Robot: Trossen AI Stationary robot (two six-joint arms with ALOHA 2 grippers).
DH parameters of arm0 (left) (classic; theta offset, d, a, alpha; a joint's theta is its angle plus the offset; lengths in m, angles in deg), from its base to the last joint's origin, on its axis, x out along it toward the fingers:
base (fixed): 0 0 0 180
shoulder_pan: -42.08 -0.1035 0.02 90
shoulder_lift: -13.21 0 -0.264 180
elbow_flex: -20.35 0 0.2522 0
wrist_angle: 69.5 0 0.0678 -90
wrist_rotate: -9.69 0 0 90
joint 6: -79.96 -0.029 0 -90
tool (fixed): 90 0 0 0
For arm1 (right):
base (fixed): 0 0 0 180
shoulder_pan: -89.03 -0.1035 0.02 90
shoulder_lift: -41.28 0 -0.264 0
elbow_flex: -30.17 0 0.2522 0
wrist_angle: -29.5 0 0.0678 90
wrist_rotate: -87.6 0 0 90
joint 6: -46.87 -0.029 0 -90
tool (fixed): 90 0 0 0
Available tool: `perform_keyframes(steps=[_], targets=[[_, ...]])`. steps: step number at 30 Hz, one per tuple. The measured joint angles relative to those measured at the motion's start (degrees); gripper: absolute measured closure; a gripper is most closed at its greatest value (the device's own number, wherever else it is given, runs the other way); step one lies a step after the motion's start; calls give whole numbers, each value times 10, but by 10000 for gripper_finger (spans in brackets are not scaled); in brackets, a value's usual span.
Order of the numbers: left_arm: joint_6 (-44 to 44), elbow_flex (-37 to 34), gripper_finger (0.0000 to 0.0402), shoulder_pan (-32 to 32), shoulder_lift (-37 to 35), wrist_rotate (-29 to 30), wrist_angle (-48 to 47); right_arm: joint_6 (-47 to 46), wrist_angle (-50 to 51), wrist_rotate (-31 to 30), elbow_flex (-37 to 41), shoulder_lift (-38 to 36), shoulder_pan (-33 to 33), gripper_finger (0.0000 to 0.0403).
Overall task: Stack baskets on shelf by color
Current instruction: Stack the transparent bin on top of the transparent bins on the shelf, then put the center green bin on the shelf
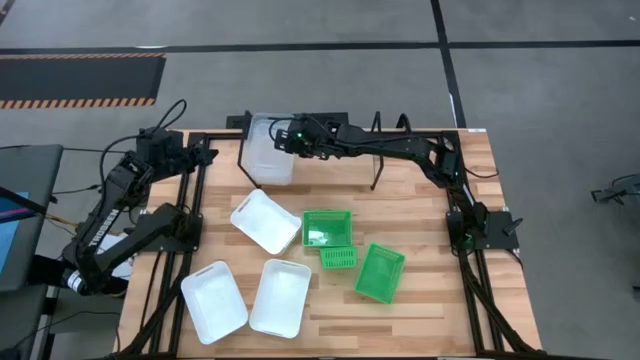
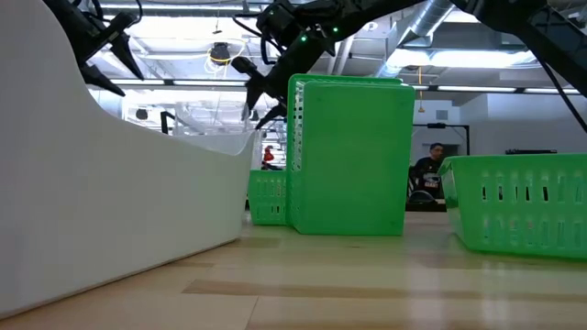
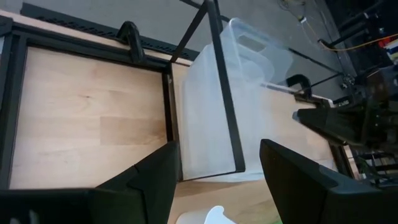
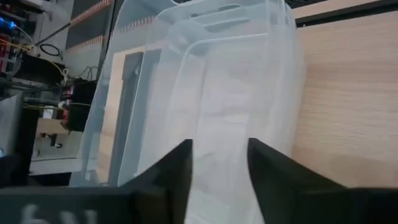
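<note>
Three clear baskets sit nested on the left end of the black rod shelf at the table's far side. My right gripper hovers over the stack's right rim, reaching in from the right; in its wrist view the fingers stand slightly apart above the stack. Three white baskets and three green ones lie on the table. My left gripper waits open, left of the stack. My right gripper comes at the middle of the clear stack's right rim from above, slanting down. Its own fingers hide the spot, so I cannot tell whether it touches the rim. The stack rests upright on the shelf.
The shelf's middle and right parts carry nothing. The loose baskets crowd the table's middle and near side; in the low view a white one and green ones stand close to the camera. A person sits in the room beyond.
</note>
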Motion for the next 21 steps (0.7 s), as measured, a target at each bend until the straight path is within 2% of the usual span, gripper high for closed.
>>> perform_keyframes(steps=[6, 13, 15, 17, 19, 21], targets=[[10, 0, 189, 0, 0, 0, 14, 8, -13, 0, 0, 0, 5, 161], [10, 0, 189, 0, 0, -3, 14, 72, -24, 43, 0, -37, 23, 143], [8, 0, 189, 0, 0, -21, 14, 109, -25, 74, 0, -56, 28, 143], [-12, 0, 189, 0, 0, -53, 16, 165, 3, 132, 0, -85, 33, 143], [-35, 0, 189, 0, 0, -88, 17, 228, 61, 188, -1, -117, 29, 143], [-54, 0, 189, 0, 0, -115, 16, 298, 165, 223, -1, -150, 13, 143]])
